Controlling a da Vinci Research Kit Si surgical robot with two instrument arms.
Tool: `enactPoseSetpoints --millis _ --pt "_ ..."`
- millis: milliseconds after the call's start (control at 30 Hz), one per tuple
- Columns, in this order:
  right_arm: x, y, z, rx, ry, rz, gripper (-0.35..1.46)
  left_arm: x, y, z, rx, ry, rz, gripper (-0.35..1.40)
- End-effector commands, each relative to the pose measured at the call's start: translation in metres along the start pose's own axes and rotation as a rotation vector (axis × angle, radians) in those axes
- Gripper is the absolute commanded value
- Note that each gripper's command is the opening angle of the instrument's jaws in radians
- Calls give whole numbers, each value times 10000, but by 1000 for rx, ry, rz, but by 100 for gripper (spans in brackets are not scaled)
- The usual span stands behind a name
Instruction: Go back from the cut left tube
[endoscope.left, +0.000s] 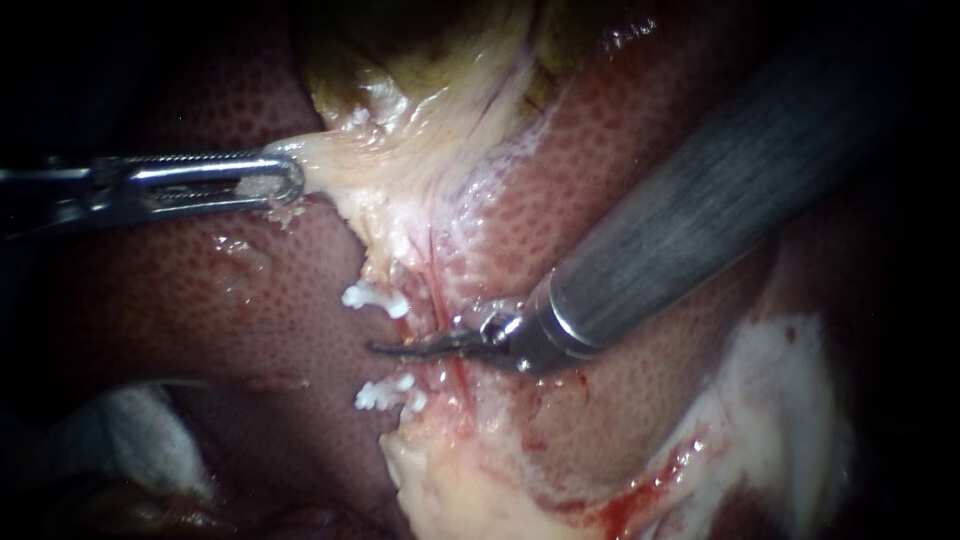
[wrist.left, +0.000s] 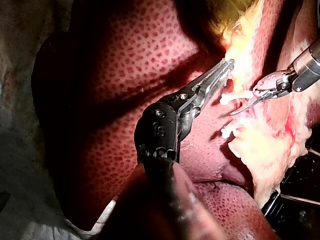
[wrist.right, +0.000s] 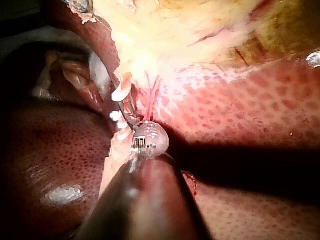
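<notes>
Currently my right instrument's claw (endoscope.left: 405, 348), blades together and empty, lies between the clipped ends of the cut left tube (endoscope.left: 385, 298), which my left claw (endoscope.left: 290, 180), clamped on gallbladder (endoscope.left: 400, 100) fringe, holds stretched for a clear retreat.

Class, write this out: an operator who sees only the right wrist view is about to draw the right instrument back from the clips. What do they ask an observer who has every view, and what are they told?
Operator: My left instrument is almost out of my view. Where is it?
Observer: The left instrument is on the far side of the clips from your blades, its jaws shut on the pale tissue, which is stretched.
Operator: Are my own jaws holding anything?
Observer: No. The endoscope view shows the right instrument side-on, its jaws together and empty, lying between the upper clip and the lower clips.
</notes>
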Motion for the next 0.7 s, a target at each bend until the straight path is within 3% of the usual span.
enactPoseSetpoints --millis 33,333,367,467,500,567,700 --pt "0 0 0 1 0 0 -35 0 0 0 0 0 1 -35" --pt "0 0 0 4 4 -13 -35 -1 -1 1 0 0 1 -35" --pt "0 -1 0 5 5 -78 -15 -1 -1 1 0 0 1 -35" --pt "1 -2 1 16 26 -173 76 -1 -1 1 0 0 1 -35" --pt "2 -2 2 18 31 -191 93 -1 -1 1 0 0 1 -35" --pt "4 -3 5 22 42 -209 116 -1 -1 1 0 0 1 -35" --pt "5 -6 7 24 47 -215 126 -1 -1 1 0 0 1 -35"
